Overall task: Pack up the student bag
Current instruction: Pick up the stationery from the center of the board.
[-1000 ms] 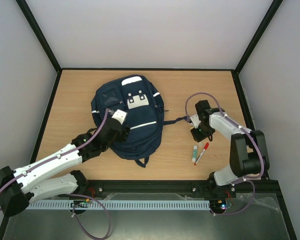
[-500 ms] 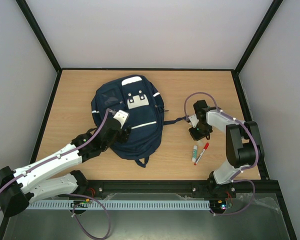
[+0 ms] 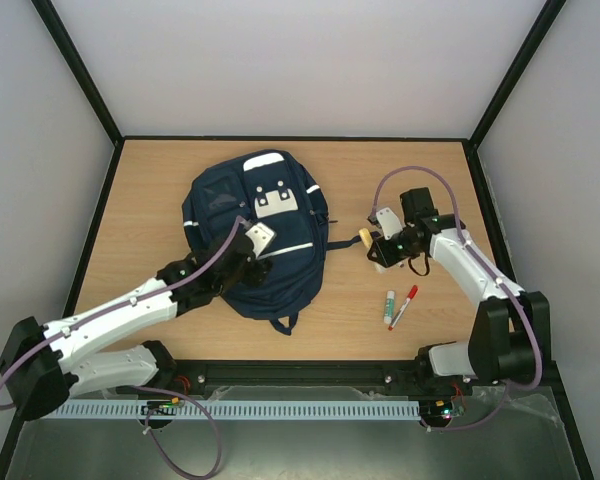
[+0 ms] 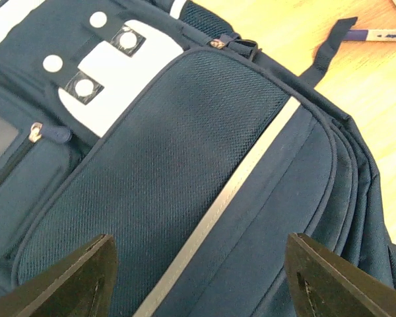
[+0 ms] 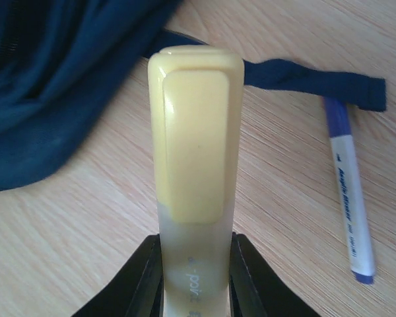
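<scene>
Navy fabric takes up the left-centre of the table (image 3: 145, 190): the student bag (image 3: 215, 205) lies flat there, front pocket up, with no opening that I can make out (both views of it show only closed seams and a zip pull). The left gripper (image 4: 199, 244) hovers over that pocket with its fingers spread wide and nothing between them. Over the last second it has slid a little to the right across the bag, without taking hold of any zip or fabric. Just right of the bag a loose strap (image 5: 317, 82) trails over the wood. Above it is the real change: the right gripper (image 5: 197, 267), low on the table by the pens a second ago, has risen and swung toward the bag. Its fingers pinch a yellow-capped marker (image 5: 195, 152) by the barrel, cap leading. So one item looks picked and on its way, yet the bag seems unopened, which I judge the left arm must settle first. A blue pen (image 5: 346, 191) lies beneath the raised marker. Nearer the arms, a green-capped stick (image 3: 389, 306) and a red pen (image 3: 405, 303) wait side by side.
</scene>
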